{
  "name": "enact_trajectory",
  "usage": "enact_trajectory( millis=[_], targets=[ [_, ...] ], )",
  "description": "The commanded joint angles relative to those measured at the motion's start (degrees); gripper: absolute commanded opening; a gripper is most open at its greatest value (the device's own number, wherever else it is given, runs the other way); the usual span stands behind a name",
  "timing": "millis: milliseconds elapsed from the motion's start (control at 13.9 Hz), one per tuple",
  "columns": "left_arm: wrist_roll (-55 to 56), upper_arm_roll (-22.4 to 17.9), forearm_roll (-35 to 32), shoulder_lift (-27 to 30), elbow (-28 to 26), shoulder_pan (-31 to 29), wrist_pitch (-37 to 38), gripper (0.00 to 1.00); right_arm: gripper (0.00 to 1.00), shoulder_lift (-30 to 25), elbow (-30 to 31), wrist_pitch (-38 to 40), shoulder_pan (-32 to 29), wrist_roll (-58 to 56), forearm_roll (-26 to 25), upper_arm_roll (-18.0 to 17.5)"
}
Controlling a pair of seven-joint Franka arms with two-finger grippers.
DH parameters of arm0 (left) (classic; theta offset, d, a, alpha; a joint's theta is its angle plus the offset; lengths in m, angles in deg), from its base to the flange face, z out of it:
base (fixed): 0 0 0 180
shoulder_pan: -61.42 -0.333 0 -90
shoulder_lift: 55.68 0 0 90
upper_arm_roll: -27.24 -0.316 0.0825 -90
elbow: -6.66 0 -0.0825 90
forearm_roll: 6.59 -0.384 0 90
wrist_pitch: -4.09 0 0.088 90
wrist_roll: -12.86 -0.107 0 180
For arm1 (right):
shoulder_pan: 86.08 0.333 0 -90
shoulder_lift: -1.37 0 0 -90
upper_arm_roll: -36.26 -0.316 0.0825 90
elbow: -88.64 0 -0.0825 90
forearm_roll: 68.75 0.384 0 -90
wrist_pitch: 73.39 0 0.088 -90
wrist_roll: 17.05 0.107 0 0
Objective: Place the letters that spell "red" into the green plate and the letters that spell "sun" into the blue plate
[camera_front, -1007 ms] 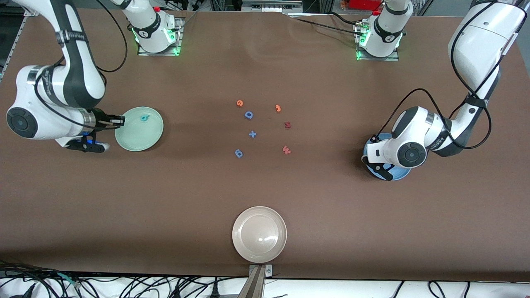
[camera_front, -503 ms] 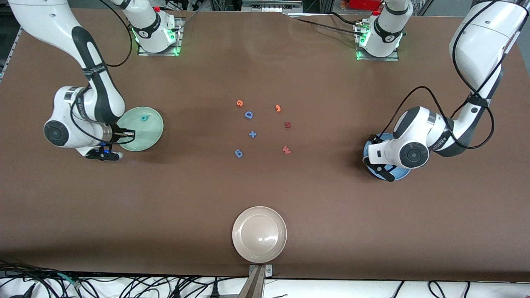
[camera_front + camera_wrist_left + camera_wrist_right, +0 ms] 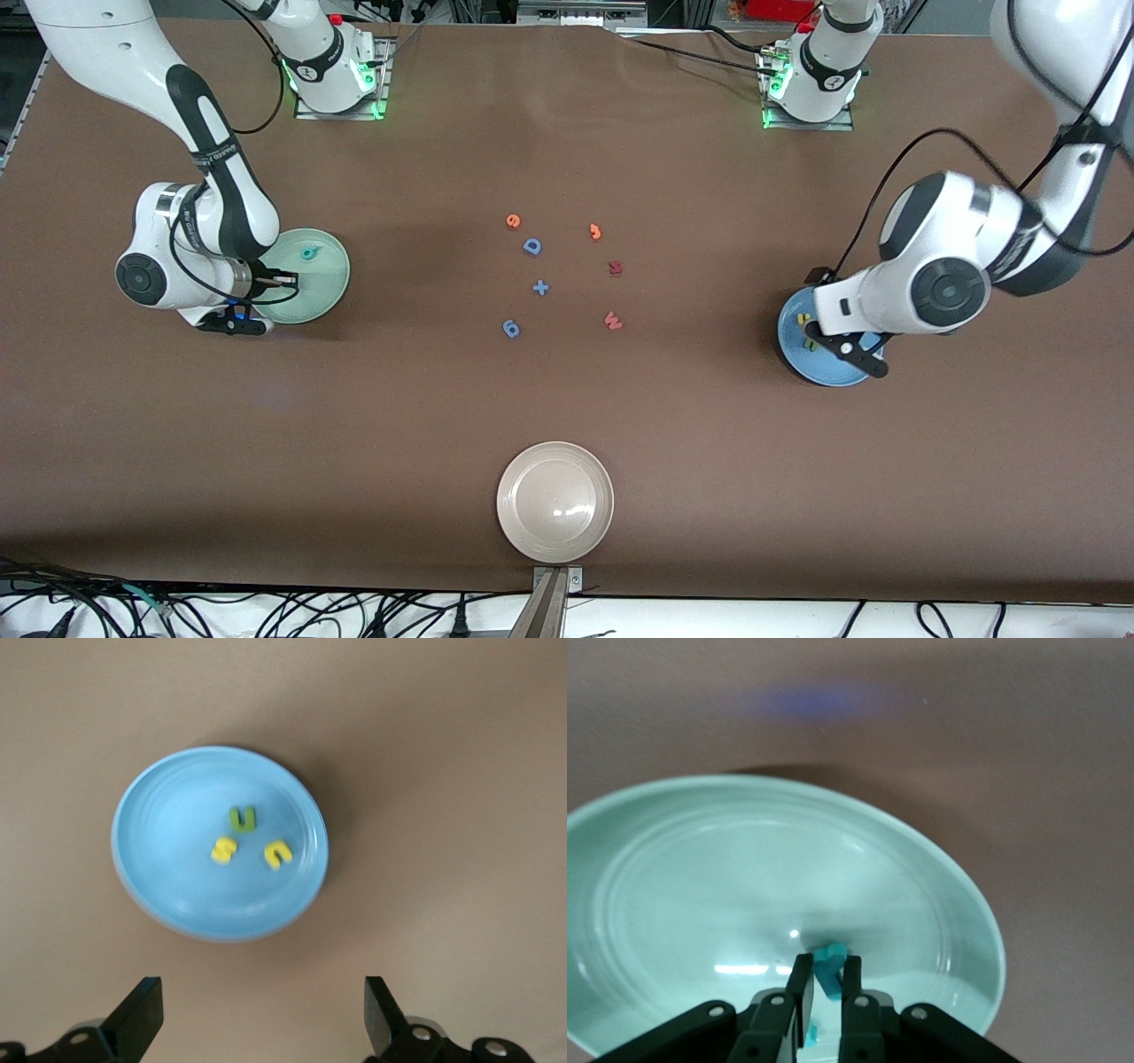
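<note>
The green plate (image 3: 321,288) lies at the right arm's end of the table with one teal letter (image 3: 308,254) in it. My right gripper (image 3: 826,970) hangs low over this plate (image 3: 700,868), shut on a second teal letter (image 3: 830,964). The orange "e" (image 3: 513,221) lies mid-table. At the left arm's end, the blue plate (image 3: 159,886) holds the green "n" (image 3: 243,819), yellow "s" (image 3: 223,850) and yellow "u" (image 3: 277,853). High above that plate (image 3: 828,372), my left gripper (image 3: 261,997) is open and holds nothing.
Mid-table lie a blue capital "D" (image 3: 532,246), an orange hooked piece (image 3: 595,232), a dark red piece (image 3: 616,267), a red "W" (image 3: 612,320), a blue plus (image 3: 540,287) and a blue curled piece (image 3: 511,329). A beige plate (image 3: 555,501) sits nearest the front camera.
My left gripper has opened and risen from the blue plate, uncovering the letters in it. My right gripper has carried the teal letter from the green plate's rim to over its inside.
</note>
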State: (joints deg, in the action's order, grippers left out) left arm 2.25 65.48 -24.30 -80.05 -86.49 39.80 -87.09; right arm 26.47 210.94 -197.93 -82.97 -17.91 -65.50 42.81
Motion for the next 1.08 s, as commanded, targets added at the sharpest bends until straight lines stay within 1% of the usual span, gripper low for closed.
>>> enact_trajectory(
  millis=[0, 144, 216, 288, 359, 431, 503, 575, 647, 719, 791, 863, 1007],
  targets=[
    [-0.7, 1.0, 1.8, 1.2, 10.3, 0.1, 9.3, 1.0, 0.09, -1.6, 1.8, 1.0, 0.2, -1.4, 1.1, 1.8],
    [-1.0, 0.8, 2.1, 1.3, 15.0, -0.1, 11.2, 1.0, 0.16, -1.6, 1.6, 1.7, 0.1, -2.6, 1.0, 2.5],
    [-1.0, -0.1, 1.9, 2.3, 16.1, 0.8, 11.1, 1.0, 0.38, -1.6, 1.5, 1.8, 0.1, -2.5, 1.1, 2.5],
    [-1.0, -2.3, 2.0, 4.1, 16.1, 2.2, 11.0, 1.0, 0.81, -1.9, 1.4, 2.1, 0.2, -1.7, 1.1, 2.5],
    [-0.9, -7.3, 2.6, 6.0, 15.8, 5.2, 10.8, 1.0, 0.96, -2.6, 1.1, 2.7, 0.2, -1.4, 1.1, 2.4],
    [-0.8, -13.4, 4.9, 7.6, 15.8, 9.4, 10.5, 1.0, 0.98, -3.6, 0.3, 4.2, 0.2, -1.4, 1.0, 2.2],
    [-0.7, -18.9, 9.3, 9.0, 15.8, 12.2, 9.5, 1.0, 0.98, -4.4, -1.3, 7.3, 0.2, -1.4, 1.1, 2.0],
    [-0.6, -22.9, 14.6, 10.7, 15.2, 13.4, 7.6, 1.0, 0.98, -4.7, -3.7, 11.4, 0.2, -1.4, 1.1, 1.4],
    [-0.4, -26.2, 16.9, 12.5, 14.1, 15.0, 6.0, 1.0, 0.98, -5.1, -6.9, 16.6, 0.2, -1.3, 1.1, 1.1],
    [-0.4, -28.6, 17.5, 14.1, 12.3, 16.3, 5.7, 1.0, 0.98, -5.4, -9.9, 21.1, 0.2, -0.4, 1.3, 0.7],
    [-0.2, -30.0, 17.5, 15.7, 11.4, 17.6, 5.1, 1.0, 0.98, -6.3, -12.3, 24.7, 0.2, 1.6, 1.6, -1.1],
    [0.1, -30.7, 17.3, 17.7, 9.2, 18.4, 2.8, 1.0, 0.98, -7.5, -13.9, 27.0, 0.2, 4.2, 1.7, -3.1],
    [2.6, -32.8, 17.7, 23.6, 0.2, 19.3, -2.8, 1.0, 0.98, -10.2, -16.3, 29.5, 0.2, 8.8, 1.7, -8.6]
  ],
)
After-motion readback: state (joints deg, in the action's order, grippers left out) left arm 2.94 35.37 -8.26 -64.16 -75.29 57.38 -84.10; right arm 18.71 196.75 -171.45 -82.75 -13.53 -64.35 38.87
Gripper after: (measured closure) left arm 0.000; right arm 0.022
